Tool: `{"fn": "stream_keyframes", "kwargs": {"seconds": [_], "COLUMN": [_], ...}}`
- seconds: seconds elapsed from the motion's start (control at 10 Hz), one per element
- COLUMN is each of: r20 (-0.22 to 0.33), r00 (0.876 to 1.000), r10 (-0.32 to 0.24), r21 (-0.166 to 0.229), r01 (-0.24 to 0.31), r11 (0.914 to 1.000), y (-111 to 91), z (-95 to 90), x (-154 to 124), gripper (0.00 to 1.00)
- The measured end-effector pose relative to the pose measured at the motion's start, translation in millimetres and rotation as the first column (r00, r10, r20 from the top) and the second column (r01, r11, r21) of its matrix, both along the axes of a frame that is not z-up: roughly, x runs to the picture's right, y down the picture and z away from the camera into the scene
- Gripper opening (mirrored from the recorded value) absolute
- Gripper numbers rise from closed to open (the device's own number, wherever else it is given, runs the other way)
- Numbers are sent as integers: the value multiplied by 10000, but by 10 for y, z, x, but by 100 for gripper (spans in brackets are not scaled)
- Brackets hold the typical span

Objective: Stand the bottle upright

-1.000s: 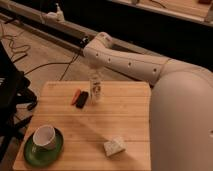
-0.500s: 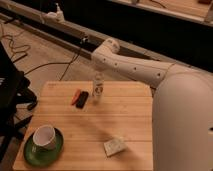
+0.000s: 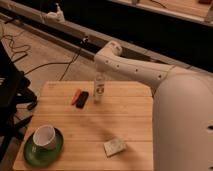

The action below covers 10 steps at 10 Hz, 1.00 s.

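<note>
White bottle (image 3: pixel 99 88) upright, label unreadable, gripper (image 3: pixel 101 70) above

One bottle (image 3: pixel 99 88), two markers (image 3: pixel 80 97), pincer (image 3: pixel 99 71) above.

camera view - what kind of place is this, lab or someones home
Probably a lab or workshop: loose cables lie on the bare floor beside a long dark rail. On the wooden table the bottle stands upright, and the end effector sits just above it.

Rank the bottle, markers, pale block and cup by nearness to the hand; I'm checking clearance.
The hand is above the bottle.
1. bottle, upright, just below.
2. markers, to its left.
3. pale block and cup, both at the front: too close to call.
</note>
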State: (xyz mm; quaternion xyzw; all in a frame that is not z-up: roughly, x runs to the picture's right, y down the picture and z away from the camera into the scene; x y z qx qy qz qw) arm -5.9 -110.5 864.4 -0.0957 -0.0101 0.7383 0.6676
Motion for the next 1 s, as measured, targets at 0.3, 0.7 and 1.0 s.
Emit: {"fn": "stream_keyframes", "kwargs": {"seconds": [0.3,0.7,1.0], "r20": [-372,-861,-738], "r00": [9990,9947,9956], "r10": [-229,-559,-579], "r21": [3,224,482], "r01": [229,580,615], "r11": [9997,9981,9969], "y": [0,-34,-38], "z": [43,130,188], "x": [109,115,52], "gripper": [0,0,0]}}
